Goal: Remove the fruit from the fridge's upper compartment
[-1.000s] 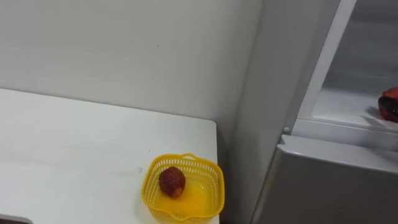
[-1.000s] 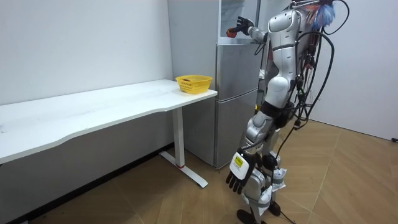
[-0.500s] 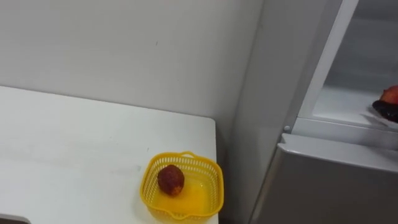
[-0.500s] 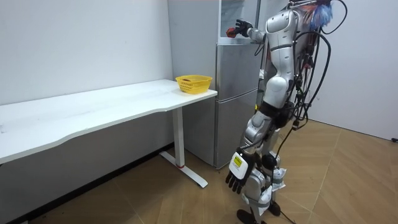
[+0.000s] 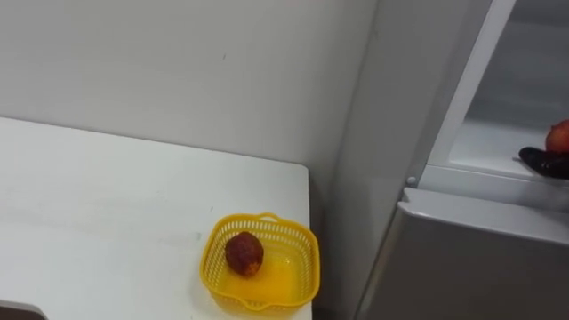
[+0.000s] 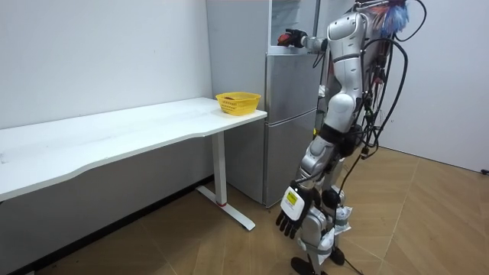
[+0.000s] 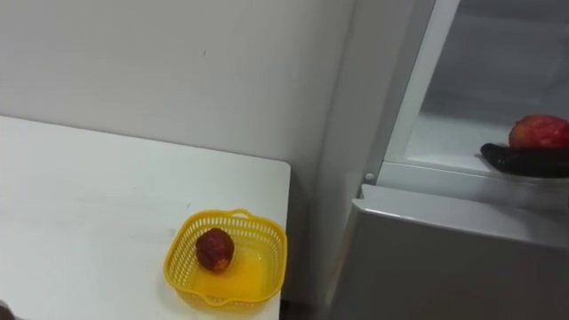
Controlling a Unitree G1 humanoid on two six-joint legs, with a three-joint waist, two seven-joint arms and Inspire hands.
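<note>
One red fruit (image 7: 538, 132) sits in the open upper fridge (image 7: 444, 133), right behind the right hand (image 7: 524, 160) — we cannot tell whether that hand grips it. A second fruit (image 7: 214, 249) lies in the one yellow basket (image 7: 271, 253) on the table (image 7: 89, 204). The left hand (image 6: 294, 218) hangs slack.

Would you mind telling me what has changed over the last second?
The right hand at the open upper fridge has turned, so it now lies in front of the red fruit. The yellow basket, the darker fruit in it and the lowered left hand stayed put.
</note>
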